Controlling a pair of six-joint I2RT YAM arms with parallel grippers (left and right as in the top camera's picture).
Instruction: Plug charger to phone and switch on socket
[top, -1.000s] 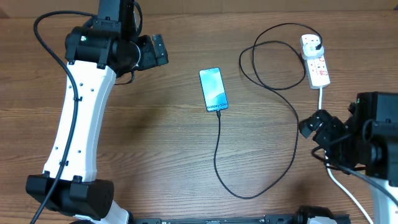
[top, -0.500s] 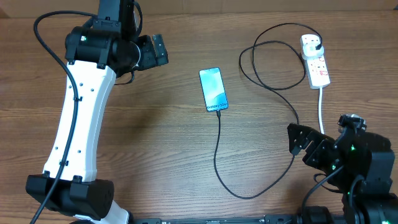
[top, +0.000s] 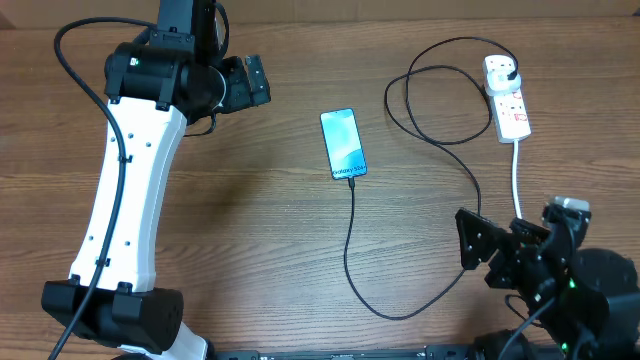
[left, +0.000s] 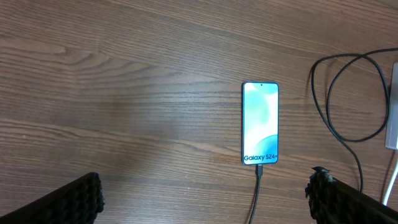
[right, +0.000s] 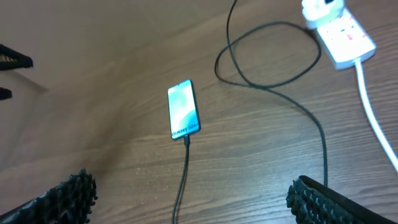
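Observation:
The phone (top: 343, 144) lies face up mid-table with its light blue screen lit; it also shows in the left wrist view (left: 260, 122) and the right wrist view (right: 183, 109). The black charger cable (top: 349, 245) has its tip in the phone's near end, loops across the table and ends in a plug in the white socket strip (top: 506, 97), also seen in the right wrist view (right: 339, 31). My left gripper (top: 252, 82) is open and empty, far left of the phone. My right gripper (top: 472, 238) is open and empty near the front right, beside the cable.
The socket's thick white lead (top: 517, 180) runs from the strip toward my right arm. The cable makes a large loop (top: 440, 100) left of the strip. The left arm's white body (top: 125, 190) stands over the table's left side.
My right arm has risen a little and its gripper has swung to face the table's middle. The left arm, phone, cable and socket have not moved.

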